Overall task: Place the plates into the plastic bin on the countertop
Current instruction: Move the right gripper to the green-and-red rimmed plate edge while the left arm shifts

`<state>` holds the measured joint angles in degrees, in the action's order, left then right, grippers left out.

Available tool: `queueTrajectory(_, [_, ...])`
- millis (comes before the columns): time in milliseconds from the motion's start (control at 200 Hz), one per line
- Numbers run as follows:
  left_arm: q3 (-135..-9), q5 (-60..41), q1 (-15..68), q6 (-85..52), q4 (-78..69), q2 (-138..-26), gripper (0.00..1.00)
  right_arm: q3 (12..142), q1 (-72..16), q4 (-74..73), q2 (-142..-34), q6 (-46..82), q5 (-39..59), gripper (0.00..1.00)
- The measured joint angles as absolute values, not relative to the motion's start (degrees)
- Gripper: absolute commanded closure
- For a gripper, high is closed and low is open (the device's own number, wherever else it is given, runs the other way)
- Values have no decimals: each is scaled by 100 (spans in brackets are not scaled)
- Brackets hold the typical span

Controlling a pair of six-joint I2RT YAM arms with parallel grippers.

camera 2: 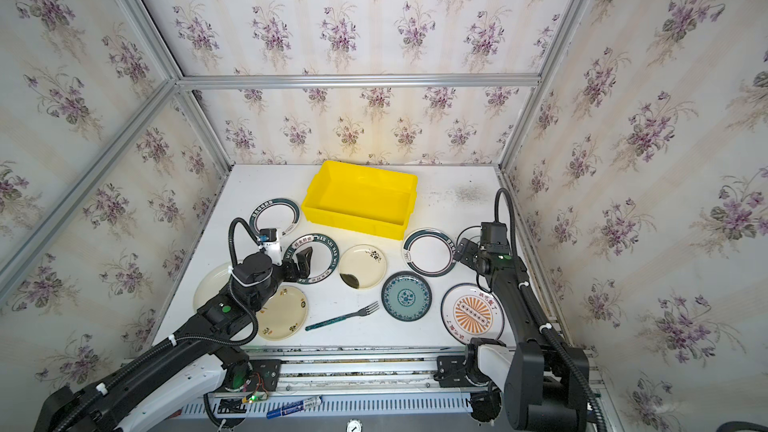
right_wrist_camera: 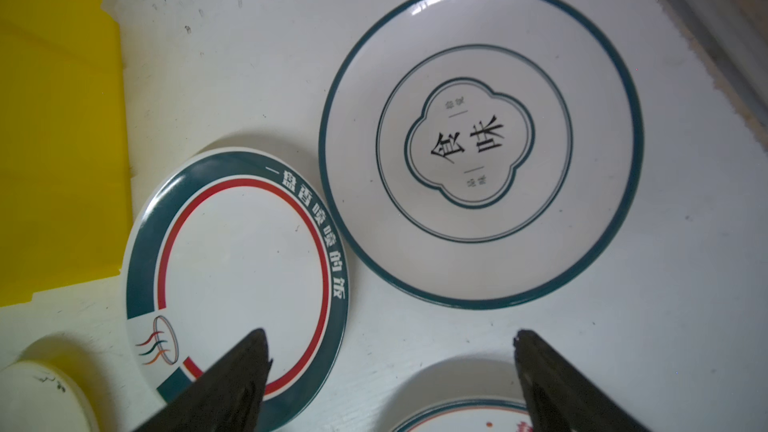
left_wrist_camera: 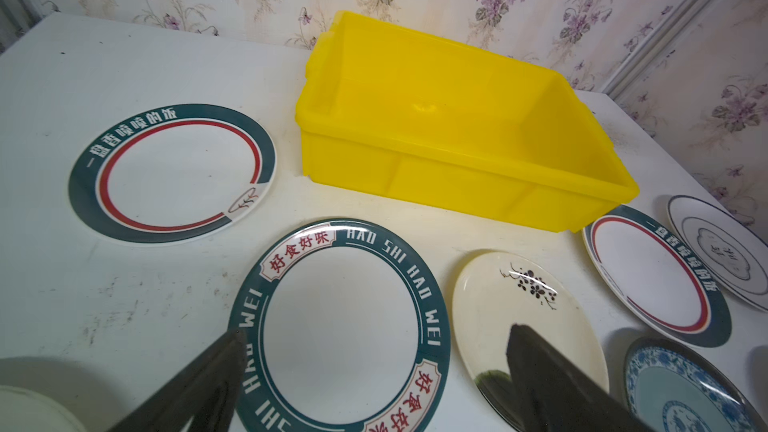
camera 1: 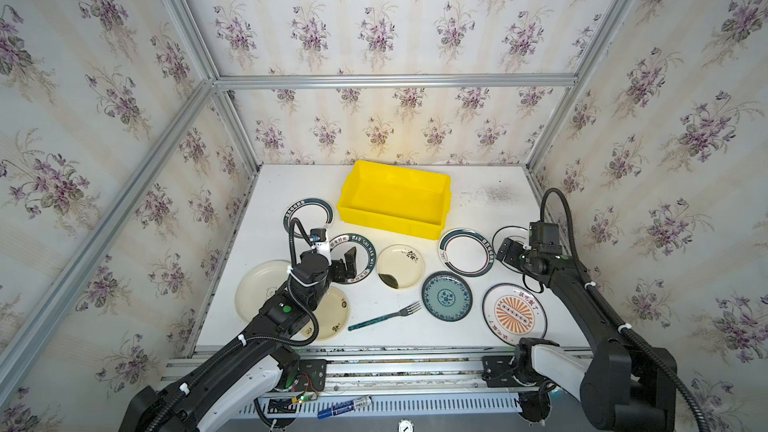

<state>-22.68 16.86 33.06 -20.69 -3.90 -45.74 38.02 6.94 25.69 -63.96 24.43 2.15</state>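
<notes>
Violet-sprigged wallpaper (camera 1: pixel 374 27) closes in a white, faintly scuffed worktop (camera 1: pixel 291 184). The plastic bin (camera 1: pixel 390 222), bright yellow and empty, sits at twelve o'clock on it. The plates (camera 1: pixel 446 296) lie flat and mostly apart in an arc below it, from nine o'clock round through six to three, and none is in the bin yet. A fork (camera 1: pixel 384 317) lies among them at six o'clock.

The left hand (left_wrist_camera: pixel 374 367) hovers wide and empty over the lettered plate (left_wrist_camera: pixel 340 326), at seven o'clock of the bin. The right hand (right_wrist_camera: pixel 390 351) also stands wide, holding nothing, near the thin-rimmed plate (right_wrist_camera: pixel 478 147) at three o'clock.

The plates look stiff, glossy and shallow, so they are probably slippery under hard fingers and likely to chip if dropped. Their weight cannot be judged from here. Each lies flush on the worktop, with little room to get a finger beneath. The sensible hold is across the raised rim at its nearest edge, one finger above and one slid under. The plate should then be carried level and low, because a thin-edge pinch may pivot or slip.
</notes>
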Motion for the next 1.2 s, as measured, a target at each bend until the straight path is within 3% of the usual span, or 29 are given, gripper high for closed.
queueTrajectory(620, [-2292,1492,3439,-2067,-596,-4644,0,3100,714,2292,-6263,3098,1798,23])
queueTrajectory(1199, [-2340,1619,3439,-2067,-554,-4751,0,2443,707,805,-7026,3664,2563,57])
